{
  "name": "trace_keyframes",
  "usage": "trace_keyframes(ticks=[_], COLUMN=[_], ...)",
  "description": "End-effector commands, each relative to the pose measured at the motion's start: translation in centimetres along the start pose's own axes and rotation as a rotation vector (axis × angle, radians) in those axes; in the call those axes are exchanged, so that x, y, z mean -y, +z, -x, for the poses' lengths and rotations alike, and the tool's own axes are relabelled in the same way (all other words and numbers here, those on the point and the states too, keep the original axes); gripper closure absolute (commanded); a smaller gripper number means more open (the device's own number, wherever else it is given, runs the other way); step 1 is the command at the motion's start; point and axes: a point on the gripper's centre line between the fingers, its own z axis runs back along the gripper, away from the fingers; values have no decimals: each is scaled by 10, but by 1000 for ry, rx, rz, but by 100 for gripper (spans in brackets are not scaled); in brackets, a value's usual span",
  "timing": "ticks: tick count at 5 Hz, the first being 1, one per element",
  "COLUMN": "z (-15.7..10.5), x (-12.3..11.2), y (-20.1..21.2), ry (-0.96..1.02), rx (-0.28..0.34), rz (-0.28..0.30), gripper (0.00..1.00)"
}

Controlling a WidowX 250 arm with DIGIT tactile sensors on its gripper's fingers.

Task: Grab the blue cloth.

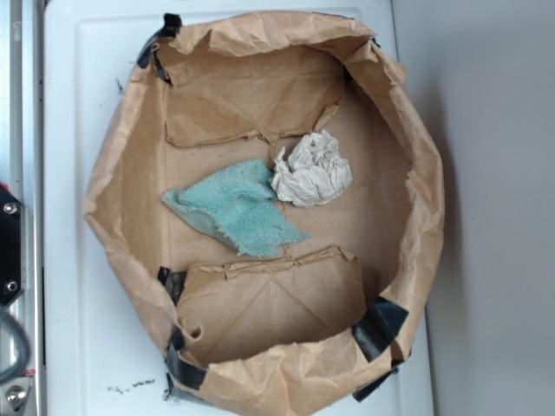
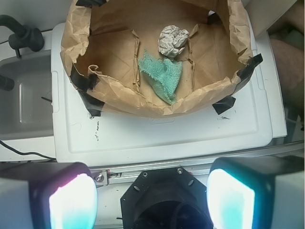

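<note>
The blue cloth [image 1: 236, 207] is a flat teal rag with frayed, pointed edges, lying on the floor of a rolled-down brown paper bag [image 1: 117, 186]. In the wrist view the blue cloth [image 2: 164, 75] shows in the upper middle, inside the bag. My gripper [image 2: 151, 200] hangs well back from the bag, over the robot's base, its two glowing pads [image 2: 72, 202] spread wide with nothing between them. The exterior view does not show the gripper.
A crumpled off-white paper ball [image 1: 310, 171] touches the cloth's right end. The bag's walls [image 2: 157, 106] rise all round, patched with black tape [image 1: 378, 325]. The bag stands on a white board [image 2: 157, 133]. A grey basin [image 2: 26, 95] lies left of the board in the wrist view.
</note>
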Motion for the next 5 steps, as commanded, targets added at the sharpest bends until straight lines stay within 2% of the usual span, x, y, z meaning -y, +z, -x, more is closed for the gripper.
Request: trace_keyframes(ticks=[1,2,3,4,5], z=[0,-51,-100,-125,-116], x=[0,-11,-20,-34,-27], y=[0,1,-20,-68,-118], ry=[0,-48,-129,-235,-318], rx=[0,9,16,-3,-36], rz=[0,52,-4,10,-36], gripper=[0,0,0,0,0])
